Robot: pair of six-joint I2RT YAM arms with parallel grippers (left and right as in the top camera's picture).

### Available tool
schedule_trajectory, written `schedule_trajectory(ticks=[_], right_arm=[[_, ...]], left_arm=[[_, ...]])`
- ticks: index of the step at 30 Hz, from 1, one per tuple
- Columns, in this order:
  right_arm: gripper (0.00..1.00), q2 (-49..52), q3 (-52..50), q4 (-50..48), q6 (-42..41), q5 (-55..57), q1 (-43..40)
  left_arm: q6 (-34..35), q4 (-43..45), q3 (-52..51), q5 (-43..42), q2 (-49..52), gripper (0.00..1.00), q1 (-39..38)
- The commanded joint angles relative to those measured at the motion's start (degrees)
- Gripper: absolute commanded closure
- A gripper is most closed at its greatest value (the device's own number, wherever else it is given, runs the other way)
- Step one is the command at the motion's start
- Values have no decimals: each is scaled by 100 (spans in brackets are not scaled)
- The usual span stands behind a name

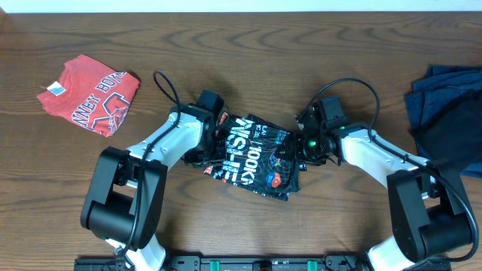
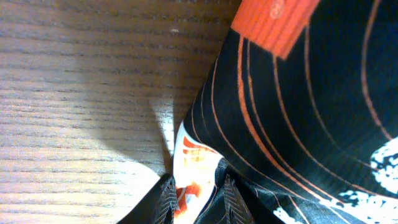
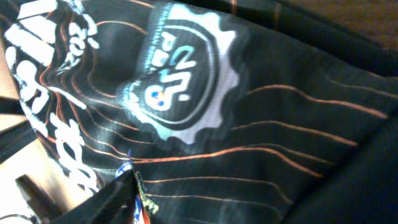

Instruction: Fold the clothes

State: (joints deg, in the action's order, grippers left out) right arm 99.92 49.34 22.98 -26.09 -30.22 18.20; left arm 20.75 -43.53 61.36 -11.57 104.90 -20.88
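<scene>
Red shirt is lying far left on the table, left gripper is part open at the left edge of the black printed shirt mid-table, right gripper is sitting at its right edge (can't tell if clamped), blue clothes are lying far right.

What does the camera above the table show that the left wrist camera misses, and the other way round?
Only the overhead view shows the folded red printed T-shirt at the far left and the dark blue cloth pile at the right edge. Only the left wrist view shows, close up, the left tool with its ridged fingers part open around a white-and-orange edge of the black printed shirt. Both views share that shirt and the brown wooden table.
</scene>
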Motion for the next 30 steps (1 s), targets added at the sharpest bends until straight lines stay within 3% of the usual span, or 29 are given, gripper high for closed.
schedule_trajectory(ticks=[1, 6, 7, 16, 21, 30], right_arm=[[50, 146, -151, 31, -439, 452, 144], [94, 146, -151, 31, -946, 660, 149], [99, 146, -151, 28, -1010, 710, 149], [99, 146, -151, -437, -1084, 1401, -94], [99, 144, -44, -704, -435, 1753, -520], [99, 144, 1714, 92, 796, 2514, -1681]], left_arm=[[7, -39, 15, 94, 11, 72, 7], [-17, -70, 15, 98, 9, 72, 9], [-17, -83, 20, 136, 2, 72, 15], [-15, -573, 192, 800, -424, 71, 415], [-17, -643, 190, 800, -774, 71, 610], [-11, -774, 188, 796, -920, 71, 612]])
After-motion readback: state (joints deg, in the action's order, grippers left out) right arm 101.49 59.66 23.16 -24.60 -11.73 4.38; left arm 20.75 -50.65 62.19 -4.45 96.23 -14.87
